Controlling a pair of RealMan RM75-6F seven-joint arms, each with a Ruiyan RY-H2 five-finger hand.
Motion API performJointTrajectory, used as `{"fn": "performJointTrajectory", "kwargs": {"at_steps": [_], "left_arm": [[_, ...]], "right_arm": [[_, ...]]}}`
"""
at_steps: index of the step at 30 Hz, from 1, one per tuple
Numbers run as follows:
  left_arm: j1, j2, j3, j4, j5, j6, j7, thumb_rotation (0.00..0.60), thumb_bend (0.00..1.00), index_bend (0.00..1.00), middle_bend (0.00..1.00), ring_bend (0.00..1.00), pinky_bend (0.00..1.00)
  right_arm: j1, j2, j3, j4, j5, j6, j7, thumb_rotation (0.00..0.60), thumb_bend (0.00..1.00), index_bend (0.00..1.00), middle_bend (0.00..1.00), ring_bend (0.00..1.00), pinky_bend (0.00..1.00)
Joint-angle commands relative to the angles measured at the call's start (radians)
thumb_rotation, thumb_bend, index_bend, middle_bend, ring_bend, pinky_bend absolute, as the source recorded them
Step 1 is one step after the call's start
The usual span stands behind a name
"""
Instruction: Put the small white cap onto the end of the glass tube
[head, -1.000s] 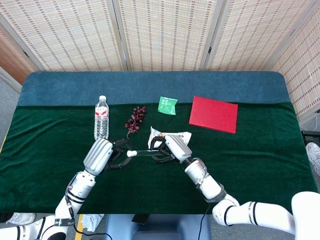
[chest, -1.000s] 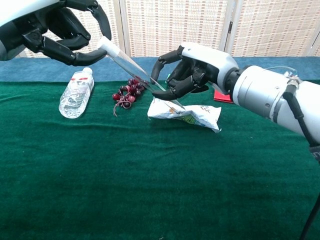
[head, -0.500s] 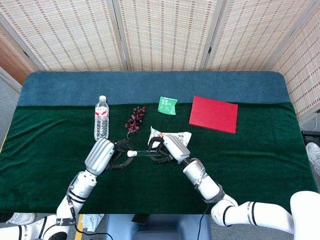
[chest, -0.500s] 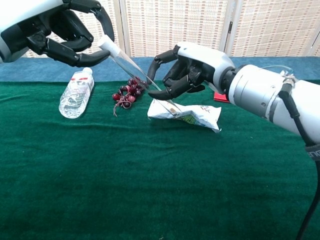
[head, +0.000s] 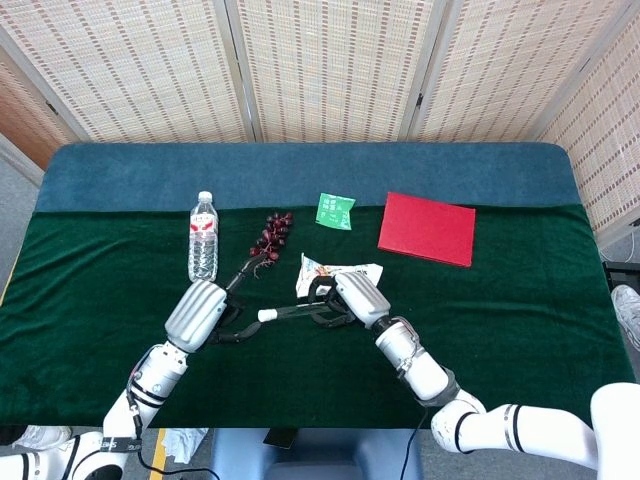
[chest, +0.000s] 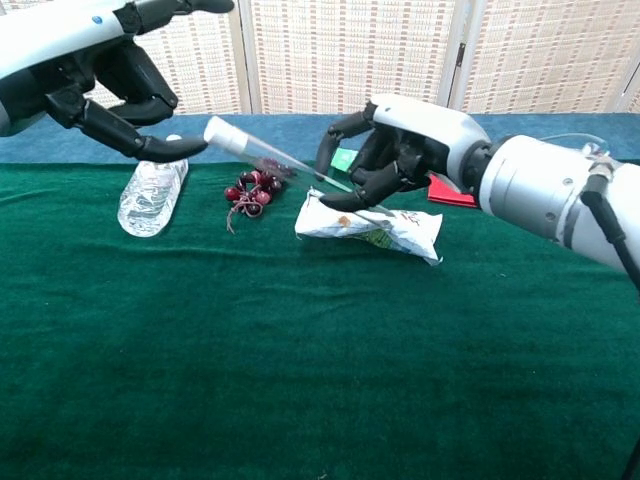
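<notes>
The right hand (chest: 385, 160) pinches the lower part of the glass tube (chest: 285, 167), its fingers curled round it, and holds it slanted above the desk (chest: 300, 380). The small white cap (chest: 222, 135) sits on the tube's free end, which points toward the left hand (chest: 110, 75). That hand holds nothing; its fingers are spread, and one fingertip (chest: 190, 148) lies just beside the cap. Whether it touches cannot be told.

The cap appears fitted, so the step in hand is judged to be confirming the seat and releasing.

1. The right hand should keep its grip steady and the tube's angle fixed; glass tolerates little sideways load.
2. Any final push from the left hand should run along the tube's axis, not across it.
3. The left hand should retreat straight back, clear of the cap, so a finger does not drag it off.

The snack bag (chest: 375, 228), grapes (chest: 255, 186) and water bottle (chest: 152, 187) lie below; the tube should stay above them.
</notes>
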Motion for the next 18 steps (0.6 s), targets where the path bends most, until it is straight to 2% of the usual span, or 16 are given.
{"fn": "performJointTrajectory", "kwargs": {"at_steps": [1, 3, 7, 9, 12, 18], "left_arm": [[0.007, 0.020, 0.009, -0.001, -0.001, -0.004, -0.001, 0.600, 0.29, 0.00, 0.91, 0.77, 0.86], [0.013, 0.032, 0.010, 0.003, -0.003, -0.001, -0.003, 0.600, 0.29, 0.00, 0.84, 0.72, 0.85], [0.024, 0.054, 0.011, 0.015, -0.024, 0.001, -0.004, 0.600, 0.29, 0.00, 0.67, 0.59, 0.72], [0.030, 0.059, 0.010, 0.020, -0.035, 0.003, -0.006, 0.600, 0.29, 0.00, 0.62, 0.54, 0.69], [0.037, 0.062, 0.011, 0.029, -0.042, 0.009, -0.001, 0.600, 0.29, 0.00, 0.58, 0.51, 0.67], [0.048, 0.060, 0.018, 0.038, -0.046, 0.013, -0.009, 0.600, 0.29, 0.00, 0.55, 0.49, 0.65]], "right_arm": [[-0.009, 0.022, -0.028, -0.005, 0.020, -0.007, -0.048, 0.600, 0.86, 0.90, 1.00, 1.00, 1.00], [-0.009, 0.023, -0.042, 0.004, 0.029, -0.015, -0.075, 0.600, 0.86, 0.90, 1.00, 1.00, 1.00], [-0.007, 0.003, -0.069, 0.032, 0.048, -0.019, -0.136, 0.600, 0.86, 0.90, 1.00, 1.00, 1.00], [-0.003, -0.016, -0.080, 0.048, 0.059, -0.022, -0.166, 0.600, 0.86, 0.90, 1.00, 1.00, 1.00], [0.001, -0.052, -0.090, 0.079, 0.072, -0.020, -0.203, 0.600, 0.86, 0.90, 1.00, 1.00, 1.00], [0.005, -0.118, -0.099, 0.134, 0.092, -0.014, -0.250, 0.600, 0.86, 0.89, 1.00, 1.00, 1.00]]}}
